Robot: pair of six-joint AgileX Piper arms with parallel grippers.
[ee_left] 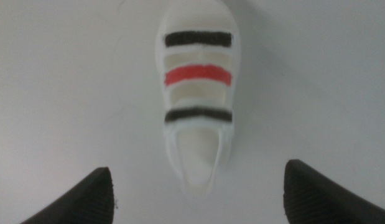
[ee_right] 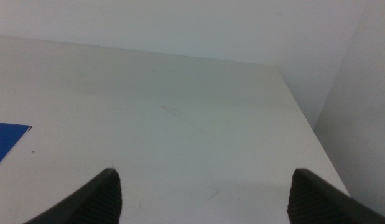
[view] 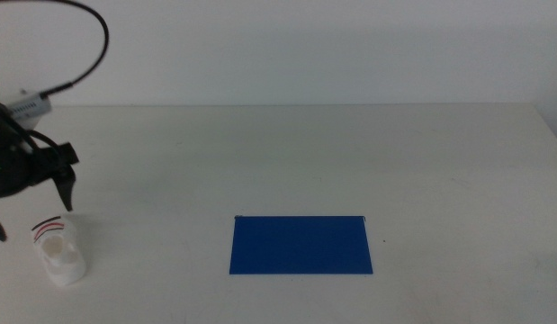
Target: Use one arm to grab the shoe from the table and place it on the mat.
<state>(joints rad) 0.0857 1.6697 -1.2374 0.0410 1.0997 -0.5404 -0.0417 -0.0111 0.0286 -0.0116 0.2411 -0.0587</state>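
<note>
The shoe [view: 60, 252], a small white sandal with two black straps and one red strap, stands on the white table [view: 305, 153] at the front left. In the left wrist view the shoe [ee_left: 198, 99] lies between and just beyond my open jaws. My left gripper [view: 33, 220] [ee_left: 198, 171] hovers right over the shoe, open and empty, not touching it. The dark-blue mat [view: 300, 245] lies flat at the front middle, well to the right of the shoe. My right gripper [ee_right: 204, 177] is open and empty, out of the middle view, with a corner of the mat [ee_right: 5, 140] in its view.
The left arm's black cable [view: 94, 36] loops above the table's back left. The table's right edge [ee_right: 304, 118] meets a pale wall. The stretch between the shoe and the mat is bare tabletop.
</note>
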